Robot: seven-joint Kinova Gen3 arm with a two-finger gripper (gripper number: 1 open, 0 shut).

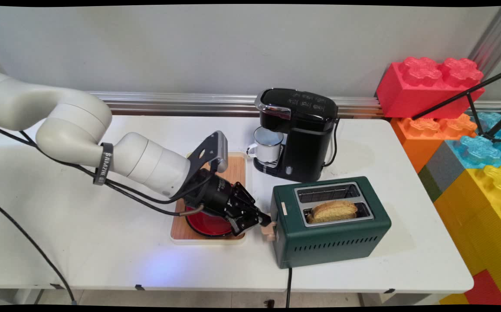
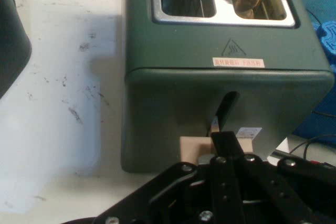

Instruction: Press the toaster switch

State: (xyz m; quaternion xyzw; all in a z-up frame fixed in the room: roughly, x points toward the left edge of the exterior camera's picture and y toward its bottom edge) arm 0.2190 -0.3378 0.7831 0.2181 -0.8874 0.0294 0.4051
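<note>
Gripper (image 1: pixel 264 222): jaws closed together, pressing on the tan lever (image 1: pixel 270 231) at the left end face of the green toaster (image 1: pixel 330 225), low in its slot. Toast slice (image 1: pixel 332 211) in the toaster's near slot; far slot empty. Toaster sits near the tabletop (image 1: pixel 81 242) front edge. Beneath the gripper: red plate (image 1: pixel 207 225) on wooden board (image 1: pixel 233 173). Behind: black coffee maker (image 1: pixel 298 134) holding white mug (image 1: pixel 268 146). Open tabletop lies left.

a white rectangular desk (image 1: pixel 103 251) carries a dark green two-slot metal toaster (image 1: pixel 341 242) near its front right, a black coffee machine (image 1: pixel 306 147) behind that, and a pale-rimmed wooden board (image 1: pixel 237 171) to the toaster's left.
</note>
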